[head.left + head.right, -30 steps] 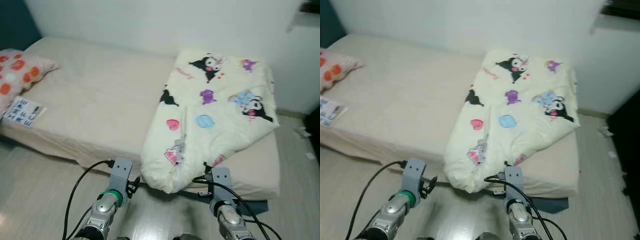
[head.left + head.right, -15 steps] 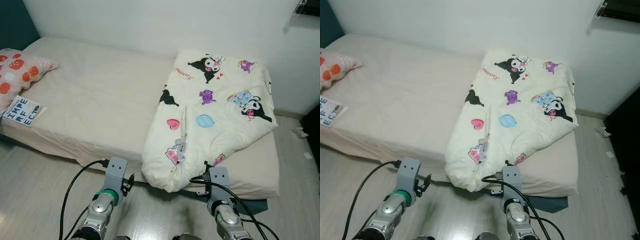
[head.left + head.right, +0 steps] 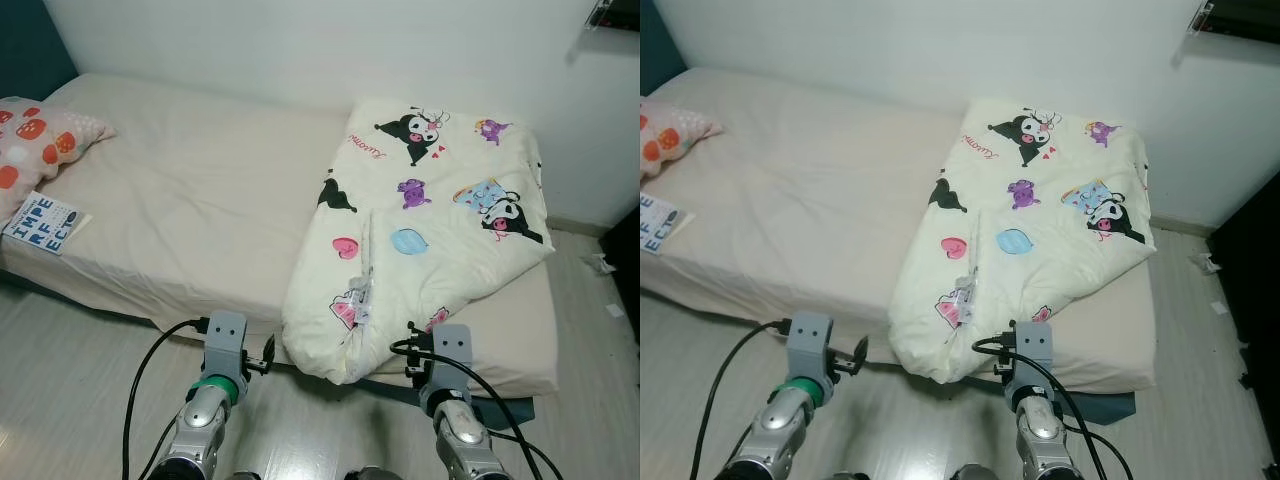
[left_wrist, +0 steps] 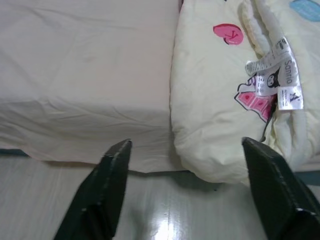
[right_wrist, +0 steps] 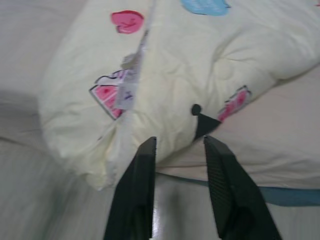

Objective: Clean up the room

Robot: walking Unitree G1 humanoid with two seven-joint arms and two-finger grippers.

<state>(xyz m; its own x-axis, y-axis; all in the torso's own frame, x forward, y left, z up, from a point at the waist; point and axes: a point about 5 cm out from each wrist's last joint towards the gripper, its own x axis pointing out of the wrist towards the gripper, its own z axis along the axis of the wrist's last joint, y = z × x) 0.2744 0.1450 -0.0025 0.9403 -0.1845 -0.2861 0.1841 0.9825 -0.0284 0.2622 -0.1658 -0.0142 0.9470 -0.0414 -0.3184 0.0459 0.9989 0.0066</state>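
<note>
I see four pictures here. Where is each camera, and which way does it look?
Left eye view: on the head, looking forward and down at the bed, quilt, pillow and book; both silver arms show below.
Right eye view: beside it, same scene, shifted slightly.
Left wrist view: on the left arm, looking along the open left gripper at the bed edge and quilt corner.
Right wrist view: along the right gripper, fingers apart, at the quilt.
All four share the quilt.
</note>
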